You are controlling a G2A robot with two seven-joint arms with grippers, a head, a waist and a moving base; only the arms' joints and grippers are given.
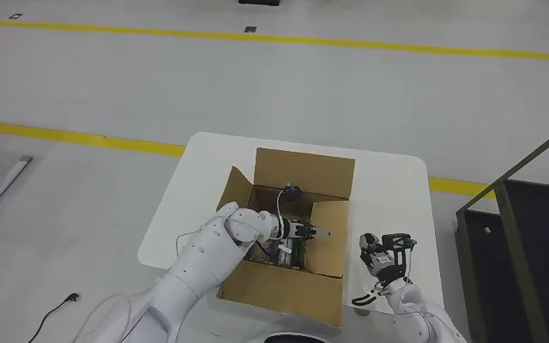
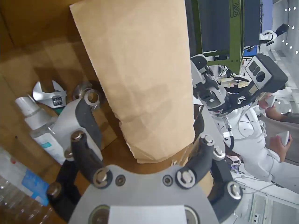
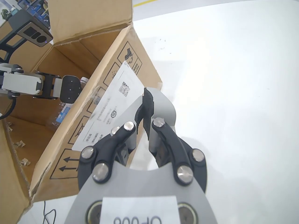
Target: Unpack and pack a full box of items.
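with left tool (image 2: 144,117) spread astride box flap folded inward (image 2: 28,12), right tool (image 3: 146,108) pressed together, empty: may pinch only the flap, tearing or dropping it.

Cardboard box (image 1: 304,168): brown, flaps open, upright on the white table (image 1: 390,184). White label on 1 outer wall. Contents:
- Adjustable wrench (image 2: 50,95), jaw end visible, on the box floor.
- Steel ring fitting (image 2: 91,97), just beside the wrench.
- Spray bottle (image 2: 38,127), white nozzle, lying near the wrench.
- Clear plastic bottle (image 2: 18,187), blue label, beside the spray bottle.
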